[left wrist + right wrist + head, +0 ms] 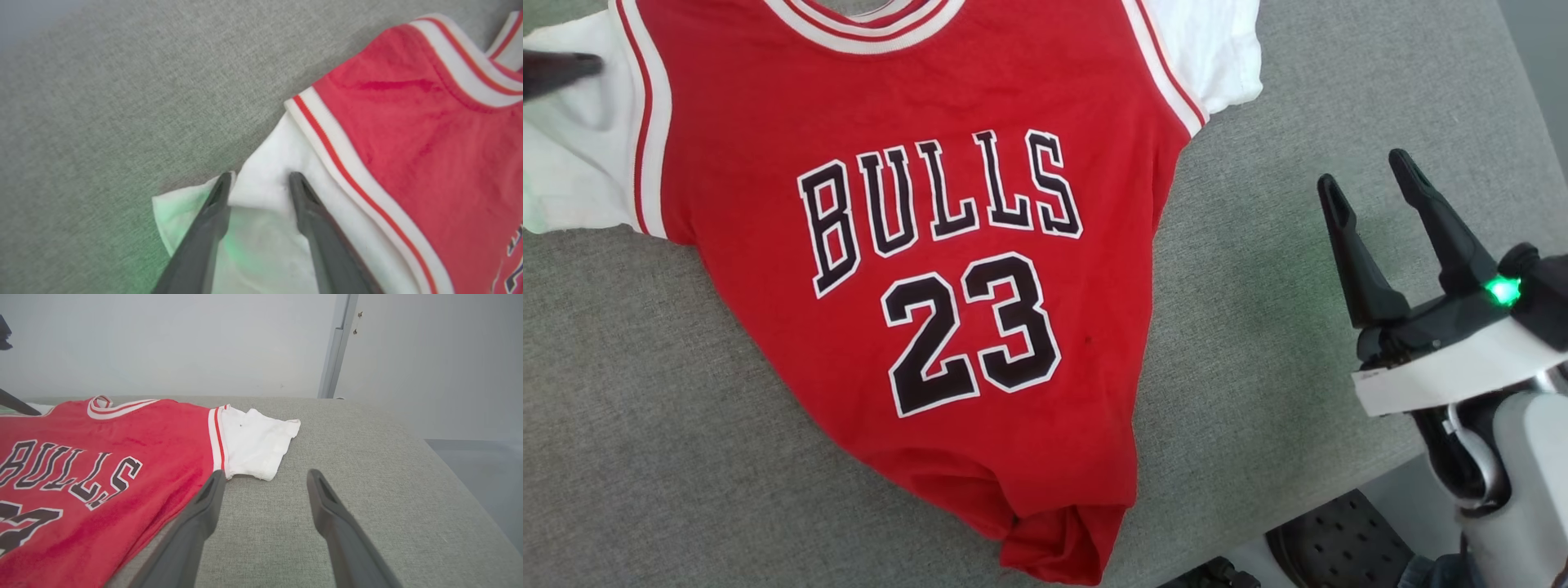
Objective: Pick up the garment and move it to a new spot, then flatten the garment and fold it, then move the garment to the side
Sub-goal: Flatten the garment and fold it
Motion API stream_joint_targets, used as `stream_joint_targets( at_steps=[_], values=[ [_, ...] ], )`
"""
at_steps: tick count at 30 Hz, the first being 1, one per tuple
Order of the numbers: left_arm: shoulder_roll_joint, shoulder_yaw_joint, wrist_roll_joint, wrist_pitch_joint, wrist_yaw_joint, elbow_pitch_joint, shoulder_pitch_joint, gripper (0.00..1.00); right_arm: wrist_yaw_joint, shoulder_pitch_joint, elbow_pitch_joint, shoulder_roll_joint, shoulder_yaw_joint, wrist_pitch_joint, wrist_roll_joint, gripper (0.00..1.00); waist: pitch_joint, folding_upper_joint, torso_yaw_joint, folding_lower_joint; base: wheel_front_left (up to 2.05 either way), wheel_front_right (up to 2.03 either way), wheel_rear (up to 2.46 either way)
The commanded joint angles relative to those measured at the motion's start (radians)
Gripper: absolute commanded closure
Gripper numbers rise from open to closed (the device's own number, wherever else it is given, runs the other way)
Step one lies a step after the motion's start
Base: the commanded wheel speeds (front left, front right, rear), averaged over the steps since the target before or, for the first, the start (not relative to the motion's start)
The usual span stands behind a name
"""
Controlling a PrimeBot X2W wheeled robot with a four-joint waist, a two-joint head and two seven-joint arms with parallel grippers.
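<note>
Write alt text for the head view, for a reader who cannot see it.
A red jersey reading BULLS 23 lies face up on a grey fabric surface, bunched at the bottom. The right gripper hovers beside it, jaws apart; the left gripper shows as a dark tip over a white sleeve.

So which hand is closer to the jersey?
Left. The left hand is over the jersey, at its sleeve; the right hand is apart from it, over the grey surface.
</note>
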State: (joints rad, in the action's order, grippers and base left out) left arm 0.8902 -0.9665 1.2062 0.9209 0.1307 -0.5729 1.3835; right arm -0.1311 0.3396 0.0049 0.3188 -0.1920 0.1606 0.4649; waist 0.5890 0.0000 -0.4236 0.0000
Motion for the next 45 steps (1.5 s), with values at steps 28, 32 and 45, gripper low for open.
stream_joint_targets(
  at_steps=[28,32,45],
  values=[
    [-0.143,-0.173,0.045,-0.172,-0.001,0.117,0.144,1.0,0.001,0.969,0.419,0.409,-0.56,-0.743,0.409,0.0,0.16,0.0,0.256,0.0,0.0,0.0,0.0],
    [-0.153,-0.205,0.065,-0.19,-0.002,0.111,0.158,1.0,0.001,1.011,0.463,0.421,-0.656,-0.808,0.487,0.0,0.165,0.0,0.276,0.0,0.0,0.0,0.0],
    [-0.173,-0.272,0.113,-0.251,-0.002,0.107,0.201,1.0,0.003,1.064,0.557,0.446,-0.851,-0.769,0.553,1.0,0.178,0.0,0.295,0.0,0.0,0.0,0.0]
  ],
)
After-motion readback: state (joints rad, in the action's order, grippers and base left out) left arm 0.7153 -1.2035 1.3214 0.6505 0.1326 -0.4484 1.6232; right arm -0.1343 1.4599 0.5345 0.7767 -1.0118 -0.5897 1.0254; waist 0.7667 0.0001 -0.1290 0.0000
